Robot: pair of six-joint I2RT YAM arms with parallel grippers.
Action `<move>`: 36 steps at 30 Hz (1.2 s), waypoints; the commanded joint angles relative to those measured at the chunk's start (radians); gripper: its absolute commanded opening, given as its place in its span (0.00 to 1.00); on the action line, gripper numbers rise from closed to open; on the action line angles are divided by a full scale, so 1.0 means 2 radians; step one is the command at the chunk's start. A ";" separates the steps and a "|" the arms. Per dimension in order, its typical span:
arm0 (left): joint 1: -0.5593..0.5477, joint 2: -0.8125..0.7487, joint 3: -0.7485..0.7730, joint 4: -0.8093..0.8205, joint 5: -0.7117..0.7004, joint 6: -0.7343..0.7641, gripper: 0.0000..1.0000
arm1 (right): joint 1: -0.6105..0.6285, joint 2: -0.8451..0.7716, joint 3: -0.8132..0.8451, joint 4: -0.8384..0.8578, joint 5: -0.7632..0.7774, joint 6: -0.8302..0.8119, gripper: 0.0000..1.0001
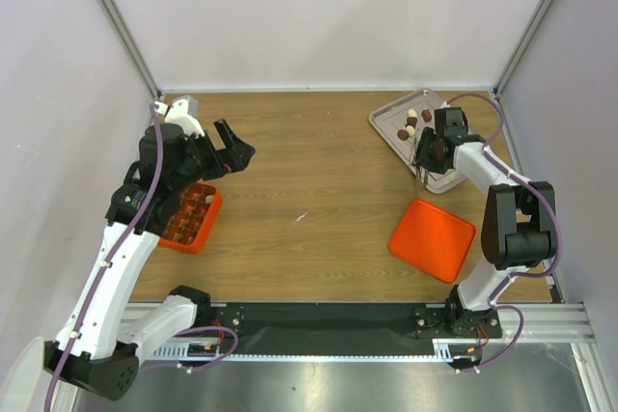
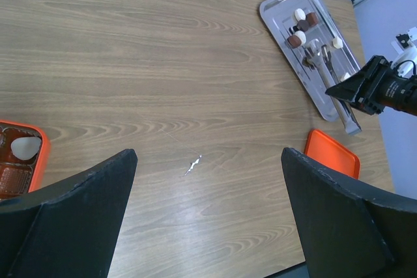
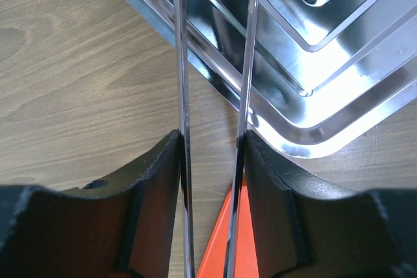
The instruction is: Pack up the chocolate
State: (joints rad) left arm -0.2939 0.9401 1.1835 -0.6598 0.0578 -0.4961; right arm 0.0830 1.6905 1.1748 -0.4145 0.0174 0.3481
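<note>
Several chocolate pieces (image 1: 410, 123), dark brown and cream-white, lie on the metal tray (image 1: 386, 125) at the back right; they also show in the left wrist view (image 2: 301, 27). My right gripper (image 1: 431, 151) is over the tray's near end, shut on the thin metal tongs (image 3: 182, 63), whose two blades run between its fingers (image 3: 156, 180). No chocolate shows between the blades. The orange gridded box (image 1: 190, 217) at the left holds one white piece. My left gripper (image 1: 230, 151) is open and empty, raised over the table beside the box.
An orange lid (image 1: 432, 239) lies flat at the near right, just below the tray; its corner shows under the tongs (image 3: 228, 252). A small white scrap (image 2: 193, 164) lies mid-table. Walls with metal posts enclose the table.
</note>
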 commanded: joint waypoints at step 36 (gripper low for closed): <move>0.003 0.002 0.035 0.017 -0.004 0.006 1.00 | 0.029 0.028 0.045 -0.074 0.053 -0.020 0.47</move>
State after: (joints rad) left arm -0.2939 0.9428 1.2118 -0.6552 0.0555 -0.4957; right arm 0.1349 1.7329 1.2201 -0.5396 0.0864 0.3275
